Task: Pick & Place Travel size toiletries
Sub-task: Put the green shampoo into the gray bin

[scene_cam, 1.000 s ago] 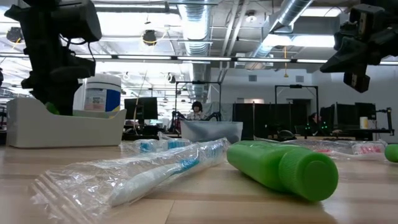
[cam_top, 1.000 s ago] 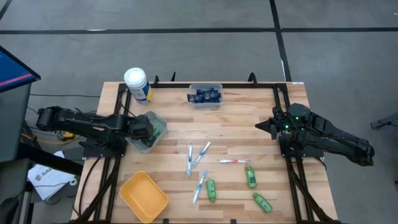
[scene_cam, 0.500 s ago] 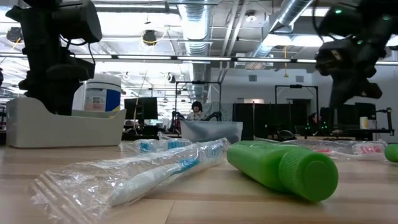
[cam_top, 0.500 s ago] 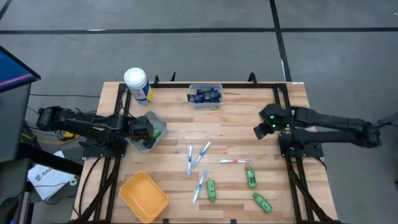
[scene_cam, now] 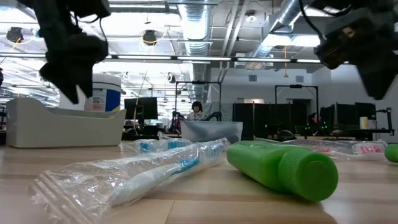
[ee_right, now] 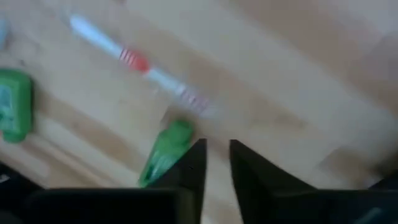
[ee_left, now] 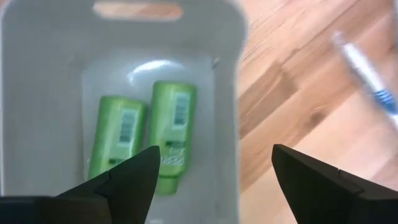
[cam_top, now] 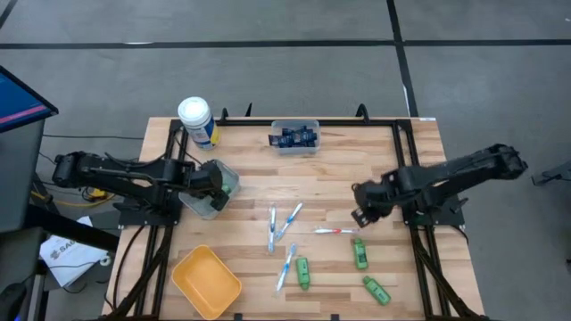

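Observation:
My left gripper (ee_left: pixel 214 149) hangs open over the grey bin (cam_top: pixel 217 192), in which two green bottles (ee_left: pixel 171 124) lie flat. My right gripper (cam_top: pixel 360 215) is shut but for a narrow slit. It hovers above the table just beyond the red-and-white toothbrush (cam_top: pixel 335 231), touching nothing. In the right wrist view the toothbrush (ee_right: pixel 140 62) and a green bottle (ee_right: pixel 165 152) lie past the fingers. Three green bottles (cam_top: pixel 302 272) (cam_top: pixel 359 252) (cam_top: pixel 376 289) and three white-blue toothbrushes (cam_top: pixel 272 227) lie flat on the wood. The navy tubes (cam_top: pixel 294 136) sit in the clear bin.
A yellow bin (cam_top: pixel 207 281) stands at the near left corner and a white canister (cam_top: pixel 196 120) at the far left. The clear bin (cam_top: pixel 308 147) is at the far edge. Black frame rails (cam_top: pixel 419 259) run along both sides. Bare wood (cam_top: pixel 348 169) lies between the arms.
My right arm has swung out from the table's right edge toward the middle and the near side, coming down over the red-and-white toothbrush. My left gripper has risen a little over the grey bin. No toiletry on the table has moved.

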You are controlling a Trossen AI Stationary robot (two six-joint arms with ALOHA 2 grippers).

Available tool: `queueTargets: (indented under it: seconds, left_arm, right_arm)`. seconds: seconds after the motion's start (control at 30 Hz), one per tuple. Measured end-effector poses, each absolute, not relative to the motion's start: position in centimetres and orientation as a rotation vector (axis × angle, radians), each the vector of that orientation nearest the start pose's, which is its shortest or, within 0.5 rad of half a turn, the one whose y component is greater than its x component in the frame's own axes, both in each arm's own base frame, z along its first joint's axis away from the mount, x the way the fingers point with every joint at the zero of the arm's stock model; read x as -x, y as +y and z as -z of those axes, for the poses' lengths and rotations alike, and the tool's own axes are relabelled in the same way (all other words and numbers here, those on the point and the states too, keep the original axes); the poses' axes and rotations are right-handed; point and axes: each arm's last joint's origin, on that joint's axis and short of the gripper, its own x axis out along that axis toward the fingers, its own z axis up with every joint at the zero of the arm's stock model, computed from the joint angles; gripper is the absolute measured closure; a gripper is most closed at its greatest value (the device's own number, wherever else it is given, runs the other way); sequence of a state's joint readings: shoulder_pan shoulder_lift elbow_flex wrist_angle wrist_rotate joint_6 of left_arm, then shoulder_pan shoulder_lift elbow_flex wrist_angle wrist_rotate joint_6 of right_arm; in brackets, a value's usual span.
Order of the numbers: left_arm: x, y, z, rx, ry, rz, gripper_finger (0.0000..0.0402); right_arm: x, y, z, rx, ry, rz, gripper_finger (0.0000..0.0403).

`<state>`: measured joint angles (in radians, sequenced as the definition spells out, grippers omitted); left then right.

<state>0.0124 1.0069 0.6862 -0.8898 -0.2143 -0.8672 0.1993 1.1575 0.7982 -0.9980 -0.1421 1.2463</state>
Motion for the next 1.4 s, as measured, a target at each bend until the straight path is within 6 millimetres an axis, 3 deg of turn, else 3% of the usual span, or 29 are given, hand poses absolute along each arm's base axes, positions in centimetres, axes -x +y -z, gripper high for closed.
queueTargets:
  seconds: [0.27,0.43,0.9,1.0,1.23,1.4]
  left_arm:
    - [-17.2,0.9,-23.0,0.587,0.958,-0.664,0.0093]
    - [-17.6,1.1,-23.2,0.537,0.916,-0.635,0.0092]
    - [-18.1,2.8,-24.2,0.447,0.801,-0.628,0.0099]
    - [-17.9,3.2,-24.5,0.436,0.776,-0.628,0.0099]
    - [-17.8,4.1,-25.0,0.462,0.705,-0.665,0.0099]
    - [-18.3,4.5,-25.6,0.481,0.625,-0.658,0.0099]
  right_arm:
    - [-18.8,9.8,-20.4,-1.158,1.364,0.670,0.0170]
    - [-19.3,12.3,-18.6,-1.201,1.387,0.740,0.0133]
    - [-21.7,14.4,-12.8,-1.095,1.463,0.778,0.0162]
    - [-21.9,14.6,-13.0,-1.082,1.473,0.796,0.0184]
    - [-21.9,14.5,-13.8,-0.983,1.498,0.736,0.0290]
    - [-22.2,14.2,-14.8,-0.947,1.469,0.614,0.0301]
